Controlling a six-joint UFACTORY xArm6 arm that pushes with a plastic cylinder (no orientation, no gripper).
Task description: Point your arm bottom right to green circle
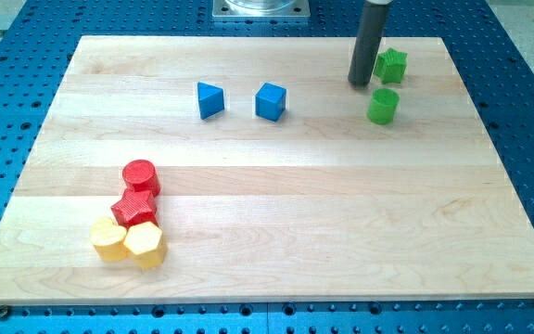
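Note:
The green circle [384, 105], a short green cylinder, stands on the wooden board [276, 186] near the view's top right. A green star block [391, 65] sits just above it. My tip [361, 83] is the lower end of the dark rod that comes down from the view's top. It rests on the board just left of the green star and up-left of the green circle, a small gap away from both.
Two blue blocks, a wedge-like one [209, 99] and a cube [271, 101], sit at the top middle. At the lower left cluster a red cylinder [141, 176], a red star [135, 211], a yellow block [108, 240] and a yellow hexagon [145, 245].

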